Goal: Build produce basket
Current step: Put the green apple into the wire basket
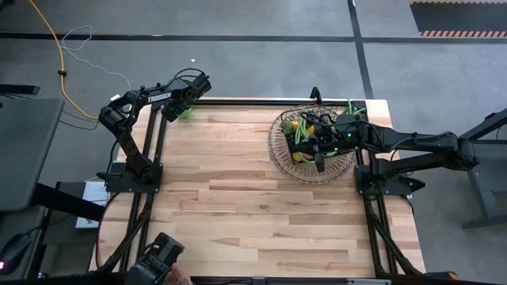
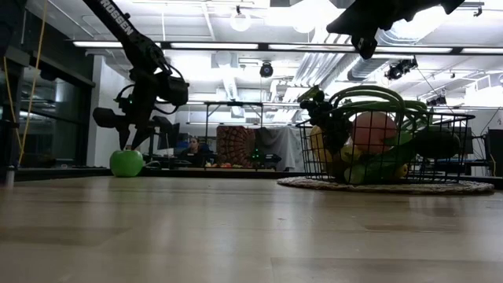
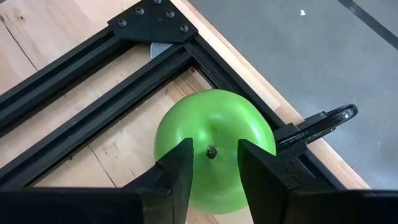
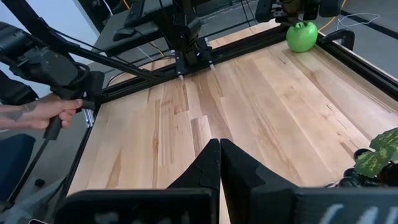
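Observation:
A green apple (image 3: 211, 149) rests on the table in the far left corner, beside the black frame rail; it also shows in the high view (image 1: 185, 113) and the low view (image 2: 126, 163). My left gripper (image 3: 211, 180) is open and hangs just above the apple, one finger on either side of its stem, apart from it (image 2: 137, 130). The wire basket (image 1: 285, 154) stands at the far right and holds a pink peach (image 2: 373, 130), long green beans (image 2: 377, 96), yellow fruit and leafy greens (image 4: 379, 155). My right gripper (image 4: 219, 162) is shut and empty above the basket (image 2: 365, 43).
Black frame rails (image 3: 93, 106) meet at the corner next to the apple, with a clamp (image 3: 323, 121) on the table edge. A person's hand (image 4: 53, 112) holds a black handle off the table's near left corner. Bare wood (image 1: 238, 206) lies between apple and basket.

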Robot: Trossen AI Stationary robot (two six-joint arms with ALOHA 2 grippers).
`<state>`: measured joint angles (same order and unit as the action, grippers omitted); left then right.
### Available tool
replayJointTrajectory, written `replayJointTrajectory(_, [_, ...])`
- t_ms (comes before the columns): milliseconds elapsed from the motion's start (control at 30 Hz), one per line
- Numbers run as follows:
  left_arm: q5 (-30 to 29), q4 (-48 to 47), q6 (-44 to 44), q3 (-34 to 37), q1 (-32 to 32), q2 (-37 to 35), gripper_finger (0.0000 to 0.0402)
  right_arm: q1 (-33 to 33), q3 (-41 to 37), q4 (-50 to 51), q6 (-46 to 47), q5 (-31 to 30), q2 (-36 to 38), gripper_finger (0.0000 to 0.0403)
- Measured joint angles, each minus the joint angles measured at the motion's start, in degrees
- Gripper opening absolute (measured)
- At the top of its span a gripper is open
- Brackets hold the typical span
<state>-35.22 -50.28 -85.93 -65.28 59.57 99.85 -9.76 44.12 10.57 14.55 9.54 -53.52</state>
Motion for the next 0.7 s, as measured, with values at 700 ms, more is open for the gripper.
replayJointTrajectory(700, [1.0,1.4,4.1,-0.8,-0.3,-3.5,0.0002,0.0,0.0,0.8,-1.0,0.0,0.0,0.0])
